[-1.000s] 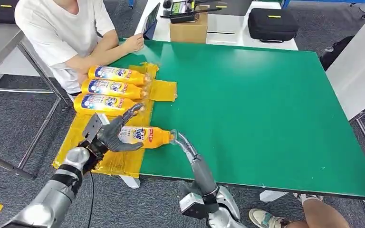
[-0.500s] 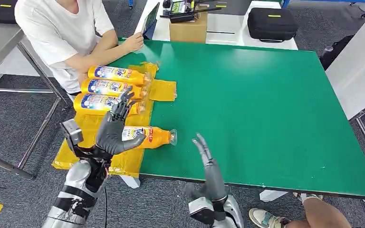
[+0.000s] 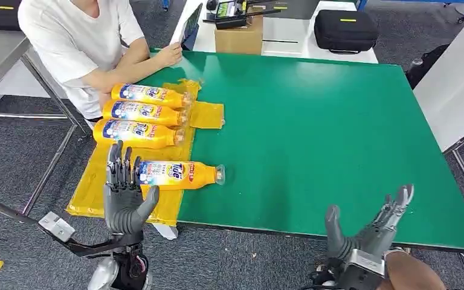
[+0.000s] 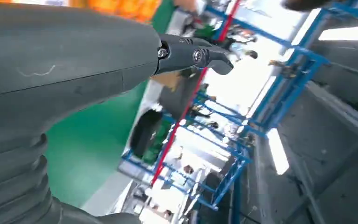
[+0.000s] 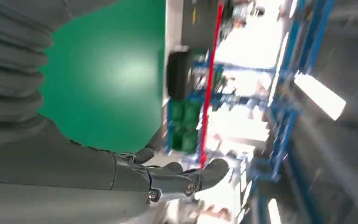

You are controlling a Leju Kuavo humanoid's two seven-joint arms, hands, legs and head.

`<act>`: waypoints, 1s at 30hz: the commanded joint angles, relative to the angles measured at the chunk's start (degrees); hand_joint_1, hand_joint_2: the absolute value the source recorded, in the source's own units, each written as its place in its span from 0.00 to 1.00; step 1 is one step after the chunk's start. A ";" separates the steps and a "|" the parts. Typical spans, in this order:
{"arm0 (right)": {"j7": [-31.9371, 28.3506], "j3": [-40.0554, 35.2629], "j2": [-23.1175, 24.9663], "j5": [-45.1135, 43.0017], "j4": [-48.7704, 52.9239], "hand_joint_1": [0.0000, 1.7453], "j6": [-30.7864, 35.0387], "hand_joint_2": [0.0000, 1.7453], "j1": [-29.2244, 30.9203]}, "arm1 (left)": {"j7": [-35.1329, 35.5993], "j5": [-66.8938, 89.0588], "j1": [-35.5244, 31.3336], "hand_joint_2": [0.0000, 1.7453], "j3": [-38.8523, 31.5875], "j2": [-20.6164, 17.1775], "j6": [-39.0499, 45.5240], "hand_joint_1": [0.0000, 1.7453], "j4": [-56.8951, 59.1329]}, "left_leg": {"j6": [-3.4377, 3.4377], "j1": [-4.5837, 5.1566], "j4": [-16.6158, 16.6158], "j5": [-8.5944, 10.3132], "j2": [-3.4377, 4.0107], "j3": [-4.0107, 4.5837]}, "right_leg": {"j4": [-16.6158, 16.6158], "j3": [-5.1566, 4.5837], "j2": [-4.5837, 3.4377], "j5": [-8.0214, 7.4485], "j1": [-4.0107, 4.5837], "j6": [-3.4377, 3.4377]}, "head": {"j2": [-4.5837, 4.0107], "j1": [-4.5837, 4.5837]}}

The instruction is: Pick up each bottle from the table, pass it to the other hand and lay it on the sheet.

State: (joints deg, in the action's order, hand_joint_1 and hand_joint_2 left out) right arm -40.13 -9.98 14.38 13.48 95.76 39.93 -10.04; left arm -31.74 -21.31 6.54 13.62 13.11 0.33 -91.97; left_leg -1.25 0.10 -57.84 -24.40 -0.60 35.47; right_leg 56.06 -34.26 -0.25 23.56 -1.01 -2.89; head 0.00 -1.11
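Fourth orange plastic labelled bottle (image 3: pixel 178 174) now released on yellow sheet (image 3: pixel 96 193), lower left; left hand (image 3: pixel 122 196) and right hand (image 3: pixel 368 232) withdrawn, fingers spread, empty. Four bottles remaining on table.

Four bottles (image 3: pixel 147 132), one sheet (image 3: pixel 206 115)

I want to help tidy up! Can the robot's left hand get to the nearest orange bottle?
Probably yes: the left hand, fingers apart and empty, is raised right beside the nearest orange plastic bottle, lying partly on the yellow sheet, nothing between them.

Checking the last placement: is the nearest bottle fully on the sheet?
No. The nearest bottle lies on its side, label end on the yellow sheet, cap end out over the green table.
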 commanded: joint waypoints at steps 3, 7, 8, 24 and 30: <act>0.13 8.13 4.07 -2.92 -3.97 0.00 0.07 1.00 2.01 | -2.43 2.81 -2.68 1.00 0.99 0.16 0.59 0.00 11.33 | 0.06 -0.06 0.09 -0.04 0.01 -0.35 | -0.12 0.40 0.05 0.05 0.07 0.12 | 0.00 0.00; 0.13 9.84 5.62 1.97 -3.50 0.00 0.07 1.00 0.57 | -3.82 5.43 -2.35 1.00 -0.60 0.59 1.66 0.00 15.90 | 0.10 -0.06 0.15 -0.09 -0.02 -0.53 | -0.15 0.58 0.10 0.10 0.08 0.15 | 0.00 0.00; 0.13 9.93 5.62 2.29 -3.78 0.00 0.07 1.00 0.05 | -4.32 6.03 -1.68 1.00 -0.71 0.61 1.69 0.00 15.91 | 0.06 -0.03 0.12 -0.05 -0.03 -0.40 | -0.11 0.46 0.08 0.07 0.05 0.10 | -0.02 -0.02; 0.13 12.09 5.62 9.49 -6.47 0.00 0.07 1.00 -0.42 | -6.61 12.75 -1.01 1.00 1.95 0.31 7.99 0.00 16.58 | 0.09 -0.06 0.10 -0.09 0.02 -0.43 | -0.11 0.47 0.04 0.09 0.08 0.14 | 0.00 0.00; 0.13 11.67 5.62 9.09 -7.98 0.00 0.07 1.00 -0.59 | -6.96 13.18 -1.09 1.00 1.81 0.34 7.85 0.00 16.30 | 0.08 -0.05 0.10 -0.08 -0.01 -0.42 | -0.10 0.45 0.07 0.10 0.07 0.12 | 0.00 -0.02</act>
State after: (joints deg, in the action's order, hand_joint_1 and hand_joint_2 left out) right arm -40.13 -0.44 18.36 23.39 92.83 39.85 -10.67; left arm -38.34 -8.68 6.79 15.04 14.23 8.17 -78.88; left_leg -1.27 0.10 -57.84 -24.37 -0.61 35.43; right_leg 56.07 -34.20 -0.25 23.54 -1.01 -2.91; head 0.00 -1.14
